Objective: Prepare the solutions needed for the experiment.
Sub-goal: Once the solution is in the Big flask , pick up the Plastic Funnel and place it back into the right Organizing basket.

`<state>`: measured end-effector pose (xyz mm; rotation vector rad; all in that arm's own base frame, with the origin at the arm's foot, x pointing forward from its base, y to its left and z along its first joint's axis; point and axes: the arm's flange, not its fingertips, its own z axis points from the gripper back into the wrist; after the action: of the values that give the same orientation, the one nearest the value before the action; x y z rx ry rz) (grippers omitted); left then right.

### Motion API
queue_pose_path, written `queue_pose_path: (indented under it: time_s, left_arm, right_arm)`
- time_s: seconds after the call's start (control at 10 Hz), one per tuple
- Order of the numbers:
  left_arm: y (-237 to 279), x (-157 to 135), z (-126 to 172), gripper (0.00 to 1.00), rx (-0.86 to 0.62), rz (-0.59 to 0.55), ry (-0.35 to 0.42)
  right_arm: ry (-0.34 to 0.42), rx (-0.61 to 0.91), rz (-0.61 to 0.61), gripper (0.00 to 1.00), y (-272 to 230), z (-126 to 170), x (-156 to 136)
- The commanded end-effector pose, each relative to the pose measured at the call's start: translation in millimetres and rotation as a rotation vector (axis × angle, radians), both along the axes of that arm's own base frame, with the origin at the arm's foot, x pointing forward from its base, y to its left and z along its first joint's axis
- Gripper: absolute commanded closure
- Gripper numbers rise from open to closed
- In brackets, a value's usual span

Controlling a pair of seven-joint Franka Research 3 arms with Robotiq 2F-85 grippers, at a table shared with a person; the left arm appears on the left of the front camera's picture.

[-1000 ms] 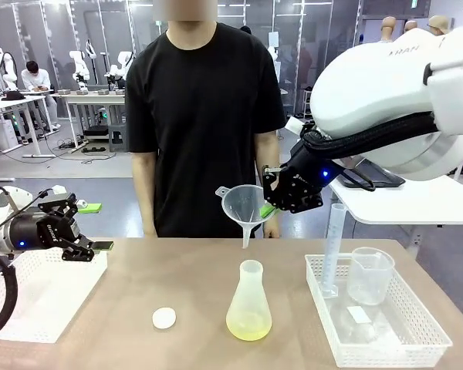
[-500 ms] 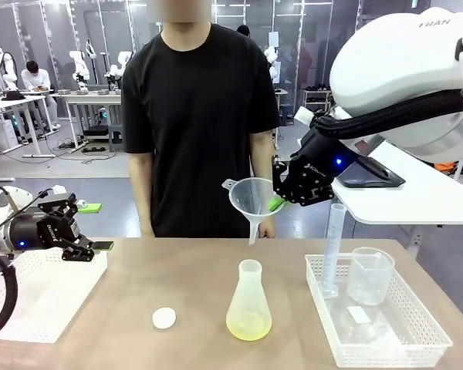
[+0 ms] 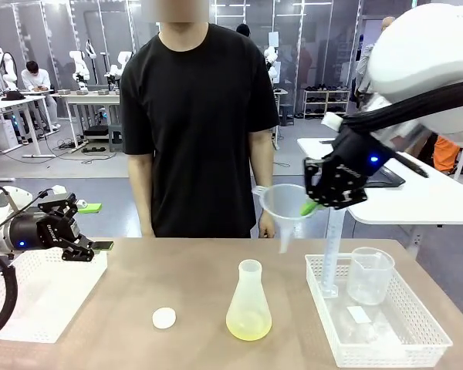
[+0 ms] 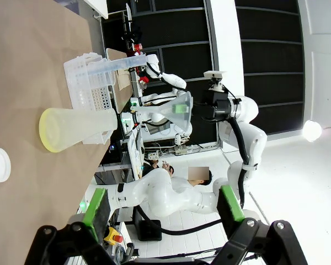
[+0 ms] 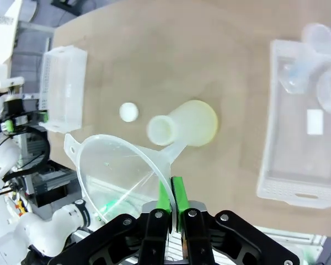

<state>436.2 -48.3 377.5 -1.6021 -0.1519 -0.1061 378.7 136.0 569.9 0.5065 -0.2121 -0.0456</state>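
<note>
- Right gripper (image 3: pixel 315 206): black body, bright green pads; the funnel (image 3: pixel 282 202) pinched between its jaws is clear and colourless.
- Solutions (image 3: pixel 248 331), below those jaws and towards the left gripper: pale yellow-green, in a frosted whitish flask (image 3: pixel 248 293).
- Left gripper (image 3: pixel 96 227): black, green pads; just below its jaws, a white basket (image 3: pixel 31 308) with a fine grid pattern.
- Table (image 3: pixel 177 270): light brown.
- Cap (image 3: pixel 163 317), lying between the two pairs of jaws: white.

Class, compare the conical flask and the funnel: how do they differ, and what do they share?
The flask stands on the table; the funnel hangs in the air, pinched at its rim by the right tool. The flask widens downward; the funnel widens upward. The flask holds pale yellow-green liquid; the funnel looks empty. Both are translucent.
</note>
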Motion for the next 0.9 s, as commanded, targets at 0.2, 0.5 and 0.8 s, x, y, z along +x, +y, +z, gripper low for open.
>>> queue_pose_path:
  time_s: [0.2, 0.5, 0.8]
  left_arm:
    - [-1.0, 0.9, 2.0, 0.00, -0.012, 0.007, -0.004]
    - [-1.0, 0.9, 2.0, 0.00, -0.012, 0.007, -0.004]
    - [-1.0, 0.9, 2.0, 0.00, -0.012, 0.007, -0.004]
  right_arm:
    - [0.037, -0.067, -0.040, 1.00, -65.5, 0.8, -7.7]
    - [0.076, -0.057, -0.047, 1.00, -91.6, -0.1, -14.2]
    - [0.059, -0.054, -0.073, 1.00, -80.2, 0.9, -6.1]
